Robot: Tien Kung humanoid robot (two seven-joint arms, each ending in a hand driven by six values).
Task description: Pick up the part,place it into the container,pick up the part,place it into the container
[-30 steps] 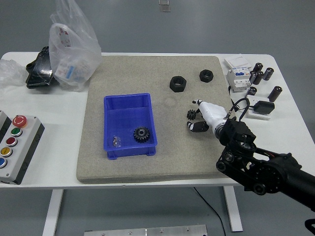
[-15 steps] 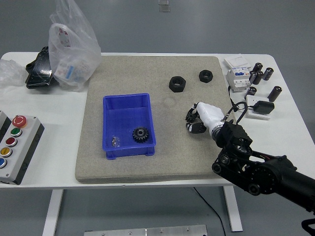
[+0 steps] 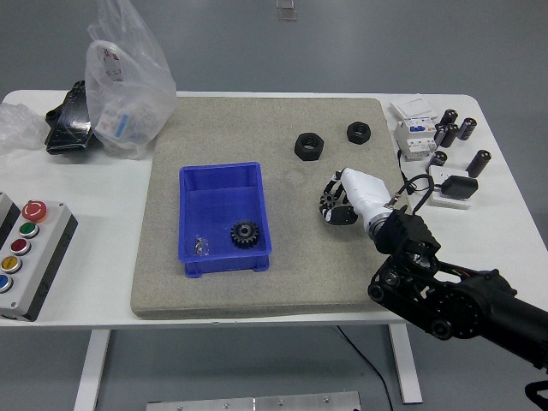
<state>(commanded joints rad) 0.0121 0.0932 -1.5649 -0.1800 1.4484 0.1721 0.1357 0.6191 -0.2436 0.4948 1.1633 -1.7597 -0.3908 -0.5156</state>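
One arm in view: the right arm (image 3: pixel 454 300), black and jointed, comes in from the lower right corner and angles up and left over the table's (image 3: pixel 103 184) near edge onto the grey mat (image 3: pixel 257 120). Right hand (image 3: pixel 347 199) has a white back, tilted down and leftward, dark fingers (image 3: pixel 332 205) curled underneath. Fingers are closed around a small black gear (image 3: pixel 326 202), only partly visible at the hand's left edge; whether it sits on the mat or is lifted off it cannot be told.

Blue container (image 3: pixel 224 217) sits on the mat left of the hand, well apart from it. Inside, near its front wall: a larger black gear (image 3: pixel 246 234) lying flat, and beside it to the left a small silvery part (image 3: pixel 201 247).

Two black hex nuts (image 3: pixel 309 145) lie on the mat above the hand, the smaller one (image 3: pixel 359 132) farther right.

Off the mat: button box (image 3: pixel 26 257) at the left edge, clear plastic bag (image 3: pixel 127 77) at upper left, dark cylinders (image 3: pixel 458 128) and a white breaker (image 3: pixel 413 137) at upper right.
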